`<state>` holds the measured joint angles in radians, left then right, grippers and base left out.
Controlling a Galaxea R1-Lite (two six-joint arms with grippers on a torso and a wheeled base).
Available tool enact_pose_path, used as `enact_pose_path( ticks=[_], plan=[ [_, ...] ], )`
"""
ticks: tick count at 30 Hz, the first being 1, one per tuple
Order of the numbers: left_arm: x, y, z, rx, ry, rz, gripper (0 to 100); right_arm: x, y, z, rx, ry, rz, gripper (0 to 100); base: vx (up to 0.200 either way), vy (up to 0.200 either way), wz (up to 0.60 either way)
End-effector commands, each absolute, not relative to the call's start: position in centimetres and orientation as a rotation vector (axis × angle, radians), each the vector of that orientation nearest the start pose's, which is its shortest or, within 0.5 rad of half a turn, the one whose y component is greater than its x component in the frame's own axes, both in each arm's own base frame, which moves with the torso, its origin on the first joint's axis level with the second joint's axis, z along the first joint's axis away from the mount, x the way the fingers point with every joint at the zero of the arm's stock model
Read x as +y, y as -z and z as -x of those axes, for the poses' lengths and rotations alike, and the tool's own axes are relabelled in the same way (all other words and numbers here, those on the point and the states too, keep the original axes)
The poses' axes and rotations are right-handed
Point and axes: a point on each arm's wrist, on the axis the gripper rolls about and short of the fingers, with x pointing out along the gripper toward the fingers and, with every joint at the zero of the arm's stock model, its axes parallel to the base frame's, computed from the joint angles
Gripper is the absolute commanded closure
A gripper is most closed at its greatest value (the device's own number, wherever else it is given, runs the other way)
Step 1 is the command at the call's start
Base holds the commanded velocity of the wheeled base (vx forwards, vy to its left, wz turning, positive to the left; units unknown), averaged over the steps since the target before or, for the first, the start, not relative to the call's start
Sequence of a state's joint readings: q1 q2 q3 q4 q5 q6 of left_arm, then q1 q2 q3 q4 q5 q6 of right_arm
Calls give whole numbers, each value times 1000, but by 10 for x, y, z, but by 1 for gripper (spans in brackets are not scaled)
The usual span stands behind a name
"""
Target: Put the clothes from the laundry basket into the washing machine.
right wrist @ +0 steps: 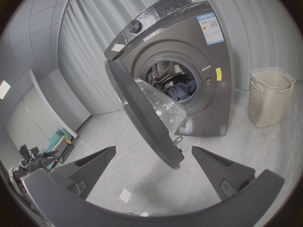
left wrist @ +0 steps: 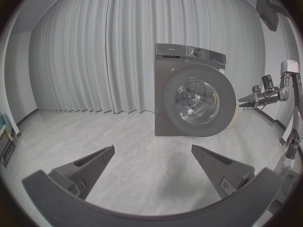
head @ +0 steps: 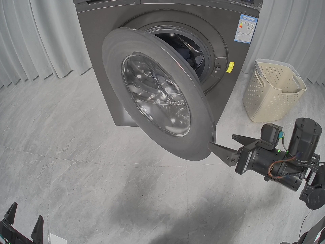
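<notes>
Clothes (right wrist: 182, 90) in washing machine (head: 98, 51), laundry basket (head: 274, 92) looks empty: loading seems done. Right gripper (head: 221, 141) at open door (head: 159, 95) edge, left gripper (head: 27, 211) low; both jaws apart.

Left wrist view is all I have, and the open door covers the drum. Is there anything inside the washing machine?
Observer: Yes. The right wrist view shows dark blue clothes lying in the drum.
Operator: And the laundry basket, is anything in it?
Observer: The laundry basket stands on the floor to the right of the washing machine. In the head view, the part of its inside that shows looks empty.
</notes>
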<state>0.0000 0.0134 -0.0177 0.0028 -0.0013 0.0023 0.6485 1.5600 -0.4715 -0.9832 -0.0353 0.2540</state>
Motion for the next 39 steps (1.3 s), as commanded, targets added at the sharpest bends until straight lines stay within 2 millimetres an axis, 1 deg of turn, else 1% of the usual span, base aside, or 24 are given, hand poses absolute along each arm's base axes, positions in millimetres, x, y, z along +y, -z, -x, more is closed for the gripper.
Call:
enact_pose_path(
  ticks=[1,3,9,12,14,18,20,22,24,27,29,30,32,35,36,39],
  plan=[
    [0,-76,23,5,2,-2,0,146,-165,-218,187,-536,-210,0,0,0,0],
    [0,-76,23,5,2,0,0,144,-165,-219,185,-530,-209,0,0,0,0],
    [0,-76,23,5,2,-2,0,125,-162,-220,182,-469,-172,0,0,0,0],
    [0,-76,23,5,2,-2,0,116,-165,-228,165,-421,-175,0,0,0,0],
    [0,-76,23,5,2,-2,0,113,-165,-230,164,-412,-175,0,0,0,0],
    [0,-76,23,5,2,0,0,114,-158,-226,196,-420,-165,0,0,0,0],
    [0,-76,23,5,2,0,0,118,-150,-217,231,-455,-152,0,0,0,0],
    [0,-76,23,5,2,0,0,129,-143,-206,262,-523,-139,0,0,0,0],
    [0,-76,23,5,2,0,0,136,-140,-200,279,-563,-130,0,0,0,0],
    [0,-76,23,5,2,-2,0,151,-144,-196,266,-621,-130,0,0,0,0],
    [0,-76,23,5,2,0,0,156,-146,-200,258,-622,-135,0,0,0,0],
    [0,-76,23,5,3,0,0,163,-145,-212,258,-612,-143,0,0,0,0],
    [0,-76,23,5,3,0,0,168,-144,-223,249,-595,-147,0,0,0,0],
    [0,-76,23,5,2,2,0,168,-150,-241,174,-566,-173,0,0,0,0],
    [0,-76,23,5,2,2,0,168,-150,-242,171,-565,-174,0,0,0,0],
    [0,-76,23,5,2,2,0,163,-153,-263,131,-514,-189,0,0,0,0]
  ],
)
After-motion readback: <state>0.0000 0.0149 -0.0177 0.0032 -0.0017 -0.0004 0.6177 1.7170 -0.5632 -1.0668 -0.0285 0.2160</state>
